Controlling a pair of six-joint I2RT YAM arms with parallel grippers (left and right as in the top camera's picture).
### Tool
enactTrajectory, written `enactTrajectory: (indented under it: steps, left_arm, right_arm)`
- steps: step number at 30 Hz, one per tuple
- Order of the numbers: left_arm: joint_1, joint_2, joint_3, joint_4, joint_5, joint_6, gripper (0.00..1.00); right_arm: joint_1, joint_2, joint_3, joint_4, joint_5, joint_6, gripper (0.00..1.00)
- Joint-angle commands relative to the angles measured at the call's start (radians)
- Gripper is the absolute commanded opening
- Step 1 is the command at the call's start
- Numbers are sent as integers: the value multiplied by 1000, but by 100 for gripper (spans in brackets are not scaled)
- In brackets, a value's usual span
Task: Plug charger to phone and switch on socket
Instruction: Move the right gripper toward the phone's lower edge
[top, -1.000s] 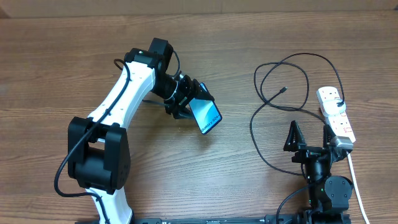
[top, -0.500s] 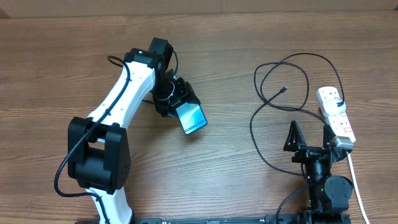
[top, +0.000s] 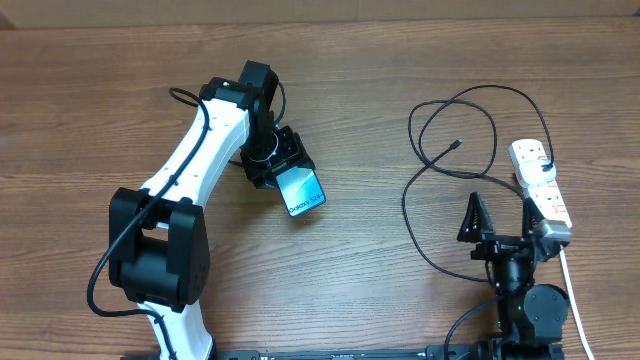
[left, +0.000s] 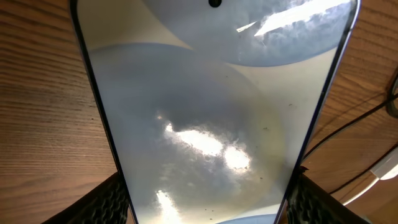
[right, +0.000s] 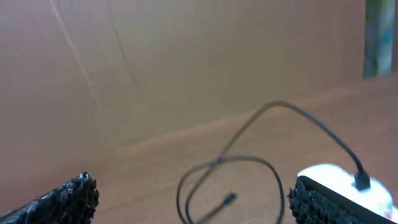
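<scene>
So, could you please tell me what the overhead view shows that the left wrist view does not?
Only overhead: the open right gripper, the socket and the charger's free plug. Only left wrist: the camera hole at the screen's top edge. Both: the phone clamped in the left gripper, and the wooden table.

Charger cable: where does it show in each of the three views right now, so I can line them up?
Overhead: the charger loops right of centre, its free plug inside the loop and its other end at the socket.
Left wrist: a thin black line, likely the charger, runs at the right edge beside the phone.
Right wrist: the charger loops at centre and runs to the socket.
Shared landmark: the white socket, seen in overhead and right wrist.
</scene>
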Motion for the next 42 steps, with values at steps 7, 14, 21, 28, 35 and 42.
enactTrajectory:
  steps: [7,14,21,28,35,42]
  left_arm:
    - [4,3,27,-3,2,23,61]
    - [2,3,27,-7,2,23,62]
    - [2,3,27,-18,2,22,62]
    - [2,3,27,-18,6,21,62]
    - [2,3,27,-22,10,19,62]
    - [2,3,27,-37,9,15,62]
  right_arm:
    - [3,-8,-11,-36,-510,528,100]
    - [3,-6,-11,-37,-740,753,100]
    - [3,-5,-5,-26,-651,662,99]
    - [2,71,200,-330,-526,524,99]
    - [3,286,470,-727,-438,425,99]
    - [3,471,597,-909,-439,377,99]
